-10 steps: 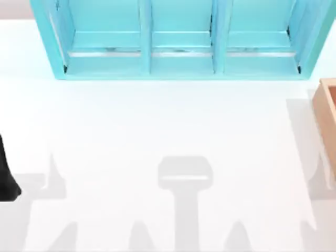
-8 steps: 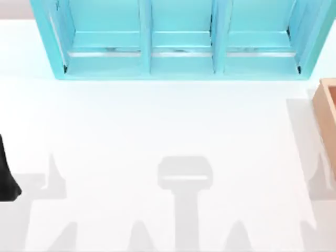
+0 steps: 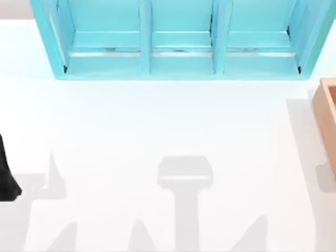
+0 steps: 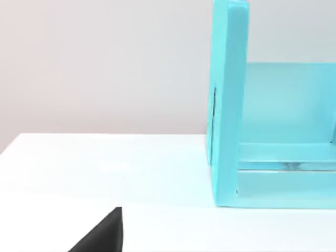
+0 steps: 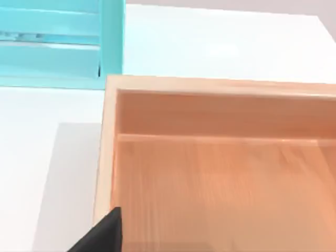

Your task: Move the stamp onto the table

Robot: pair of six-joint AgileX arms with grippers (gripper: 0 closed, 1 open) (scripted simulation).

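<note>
We count one turquoise shelf (image 3: 178, 42) with three compartments along the table's (image 3: 157, 126) far edge, and one tan box (image 3: 328, 123) at the right edge. Our left arm (image 3: 6, 176) sits at the left edge; its finger (image 4: 102, 233) shows as a black tip, grip state unclear. Our right gripper's finger (image 5: 102, 233) hangs over the box's near-left corner, and we cannot tell its state either. The wide white middle lies open. We cannot see the stamp.
</note>
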